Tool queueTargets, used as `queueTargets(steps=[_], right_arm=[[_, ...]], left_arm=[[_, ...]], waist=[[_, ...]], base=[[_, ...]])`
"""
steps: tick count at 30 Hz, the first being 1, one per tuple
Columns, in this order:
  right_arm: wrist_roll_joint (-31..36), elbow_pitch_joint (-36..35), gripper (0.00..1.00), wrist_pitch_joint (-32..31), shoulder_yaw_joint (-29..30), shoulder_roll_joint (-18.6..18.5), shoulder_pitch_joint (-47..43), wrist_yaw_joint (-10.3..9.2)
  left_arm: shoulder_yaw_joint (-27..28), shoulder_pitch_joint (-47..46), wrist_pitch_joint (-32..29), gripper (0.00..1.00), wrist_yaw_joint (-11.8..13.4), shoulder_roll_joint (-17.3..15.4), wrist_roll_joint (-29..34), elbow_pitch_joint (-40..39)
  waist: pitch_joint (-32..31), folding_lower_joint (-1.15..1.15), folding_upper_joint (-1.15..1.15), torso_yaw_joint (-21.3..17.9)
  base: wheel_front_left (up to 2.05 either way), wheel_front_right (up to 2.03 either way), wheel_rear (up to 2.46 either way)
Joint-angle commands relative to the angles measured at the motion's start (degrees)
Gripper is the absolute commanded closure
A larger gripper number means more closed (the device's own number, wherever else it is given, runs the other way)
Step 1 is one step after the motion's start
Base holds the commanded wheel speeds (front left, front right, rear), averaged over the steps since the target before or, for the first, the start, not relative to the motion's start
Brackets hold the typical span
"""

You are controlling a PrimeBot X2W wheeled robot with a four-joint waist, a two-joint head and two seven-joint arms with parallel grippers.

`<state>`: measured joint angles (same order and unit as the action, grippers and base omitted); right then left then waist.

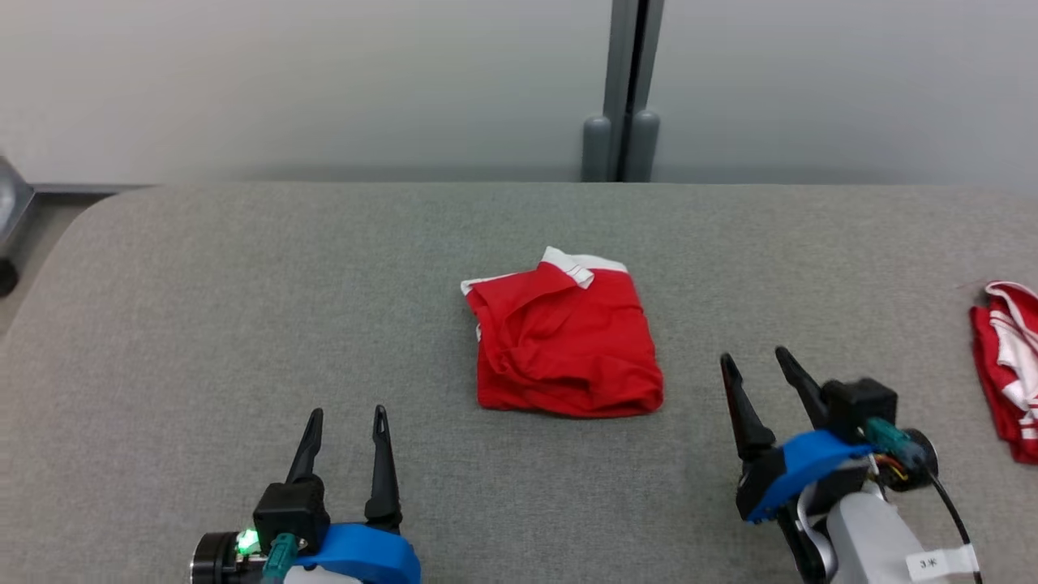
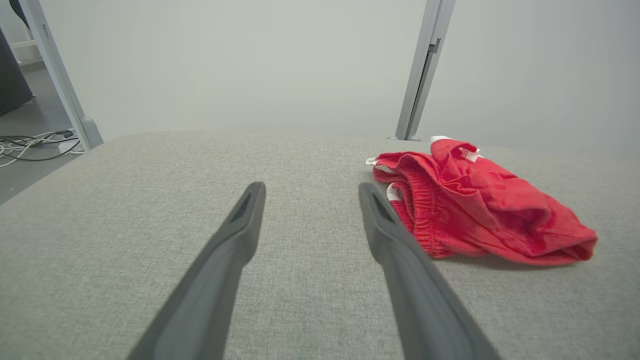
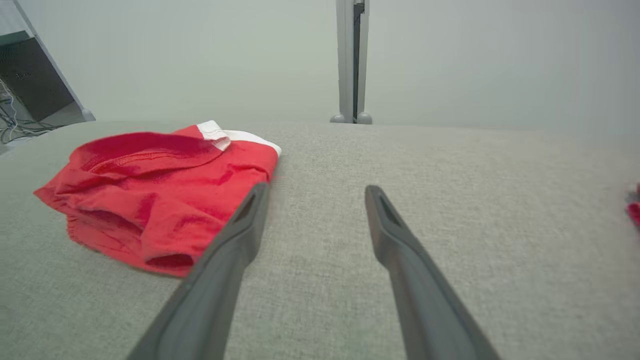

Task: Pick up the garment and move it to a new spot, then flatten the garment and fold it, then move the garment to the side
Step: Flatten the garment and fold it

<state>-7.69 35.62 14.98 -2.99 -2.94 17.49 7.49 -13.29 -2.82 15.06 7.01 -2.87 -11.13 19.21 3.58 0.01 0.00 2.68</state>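
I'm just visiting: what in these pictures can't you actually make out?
1. Second red-and-white cloth: head view, cut off by the right edge; in the right wrist view, a blurred red sliver.
2. Red garment: its under layers, hidden by its own folds in every view.
3. Left gripper: head view, wrist cut off by the bottom edge.

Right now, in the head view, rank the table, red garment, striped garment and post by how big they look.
1. Table
2. Red garment
3. Striped garment and post look alike; the frame cuts the garment off, so unranked.
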Motion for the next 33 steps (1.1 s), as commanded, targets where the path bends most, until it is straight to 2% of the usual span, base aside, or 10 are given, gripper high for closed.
queueTargets(steps=[1, 6, 11, 16, 28, 30, 31, 32, 33], right_arm=[[1.07, 1.55, 0.00, 0.29, -1.13, -0.01, 2.55, 0.00], [3.28, 8.93, 0.00, 0.28, -3.50, -3.10, 13.86, 0.00], [4.08, 13.69, 0.00, 0.29, -4.28, -5.24, 19.60, 0.00], [3.67, 16.07, 0.00, 0.29, -5.59, -6.31, 22.85, 0.00], [2.33, 13.91, 0.00, 0.29, -7.82, -6.91, 25.09, 0.00], [1.84, 13.61, 0.50, 0.29, -8.03, -6.86, 24.51, 0.00], [1.73, 13.47, 0.82, 0.29, -8.11, -6.84, 24.18, 0.00], [1.43, 13.51, 1.00, 0.29, -8.25, -6.74, 23.83, 0.00], [1.15, 13.74, 1.00, 0.29, -8.38, -6.59, 23.52, 0.00]], left_arm=[[-0.80, -1.34, 0.14, 0.00, 0.28, -0.02, -0.38, -0.46], [-5.13, -4.80, 0.14, 0.00, 1.46, -0.04, -2.32, -1.53], [-6.78, -6.13, 0.14, 0.00, 2.70, 0.00, -3.55, -2.15], [-7.85, -6.74, 0.14, 0.00, 3.49, 0.00, -4.41, -2.86], [-10.19, -8.13, 0.14, 0.00, 4.51, -0.01, -5.73, -3.99], [-10.33, -7.90, 0.14, 0.00, 4.48, -0.01, -5.60, -4.03], [-10.35, -7.73, 0.14, 0.00, 4.46, -0.01, -5.53, -4.01], [-10.34, -7.56, 0.14, 0.00, 4.41, -0.01, -5.46, -3.96], [-10.33, -7.43, 0.14, 0.00, 4.31, -0.01, -5.49, -3.91]], waist=[[3.80, -0.01, 0.00, 3.73], [9.75, -0.01, 0.00, 10.48], [12.67, -0.01, 0.00, 14.12], [14.59, -0.01, 0.00, 15.88], [16.23, -0.01, 0.00, 16.64], [16.14, -0.01, 0.00, 16.55], [16.04, -0.01, 0.00, 16.49], [15.93, -0.01, 0.00, 16.42], [15.81, -0.01, 0.00, 16.38]], base=[[0.00, 0.00, 0.00], [0.00, 0.00, 0.00], [0.00, 0.00, 0.00], [0.00, 0.00, 0.00], [0.00, 0.00, 0.00], [0.00, 0.00, 0.00], [0.00, 0.00, 0.00], [0.00, 0.00, 0.00], [0.00, 0.00, 0.00]])
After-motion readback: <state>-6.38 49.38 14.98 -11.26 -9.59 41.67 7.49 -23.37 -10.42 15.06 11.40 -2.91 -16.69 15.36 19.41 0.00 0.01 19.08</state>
